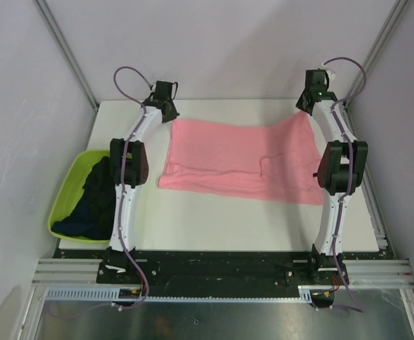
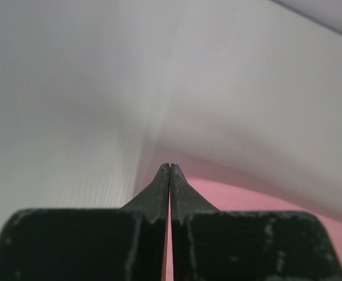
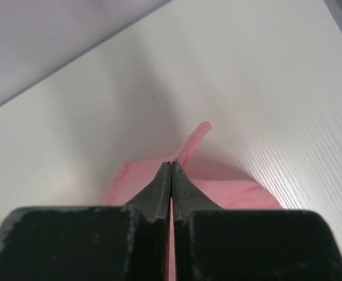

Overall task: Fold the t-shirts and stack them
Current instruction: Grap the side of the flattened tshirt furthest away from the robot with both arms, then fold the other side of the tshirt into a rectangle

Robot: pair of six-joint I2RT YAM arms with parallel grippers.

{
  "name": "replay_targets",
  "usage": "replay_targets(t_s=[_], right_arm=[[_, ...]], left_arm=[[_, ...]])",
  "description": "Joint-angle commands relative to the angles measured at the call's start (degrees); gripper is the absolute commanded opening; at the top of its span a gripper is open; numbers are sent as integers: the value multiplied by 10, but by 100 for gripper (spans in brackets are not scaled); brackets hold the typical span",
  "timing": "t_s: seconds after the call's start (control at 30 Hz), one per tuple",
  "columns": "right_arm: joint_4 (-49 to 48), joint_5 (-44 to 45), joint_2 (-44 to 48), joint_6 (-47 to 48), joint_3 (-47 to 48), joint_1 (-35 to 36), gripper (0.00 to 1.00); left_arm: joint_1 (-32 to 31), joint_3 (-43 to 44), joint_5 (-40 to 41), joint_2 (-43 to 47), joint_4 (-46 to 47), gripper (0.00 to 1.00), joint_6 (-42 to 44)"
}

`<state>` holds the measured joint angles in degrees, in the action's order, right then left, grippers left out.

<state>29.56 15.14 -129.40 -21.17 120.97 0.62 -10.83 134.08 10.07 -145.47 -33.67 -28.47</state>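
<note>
Both your arms reach out to the far side of the surface [image 1: 214,219], one at each end. Left tool [image 2: 169,167] is pressed together on the far-left corner of the pink t-shirt [image 1: 235,159], pink showing in the slit. Right tool [image 3: 171,165] pinches the far-right corner. The tee lies spread mid-surface. Dark t-shirts [image 1: 93,202] are heaped in the green tub [image 1: 69,185], left.

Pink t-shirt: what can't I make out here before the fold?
- Left pincer: shut, but any pinch on the pink t-shirt is hidden by its own fingers in the left wrist view, by the wrist from above.
- Dark t-shirts in the lime-green tub: count unclear; heaped, partly behind the left arm in the top view.
- Pink t-shirt's collar: too small in the top view.
</note>
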Motion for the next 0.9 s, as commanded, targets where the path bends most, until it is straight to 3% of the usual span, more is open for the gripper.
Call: replay_targets(t_s=[0.0,0.47,0.87], right_arm=[[-3,26,80,-28,-72,-2,0],[-4,55,253,-85,-355,27,0],[56,97,298,-105,-390,35,0]], left_arm=[[5,-48,4,70,8,0,8],[2,-304,4,230,45,0,-4],[2,-392,-2,295,53,0,-1]])
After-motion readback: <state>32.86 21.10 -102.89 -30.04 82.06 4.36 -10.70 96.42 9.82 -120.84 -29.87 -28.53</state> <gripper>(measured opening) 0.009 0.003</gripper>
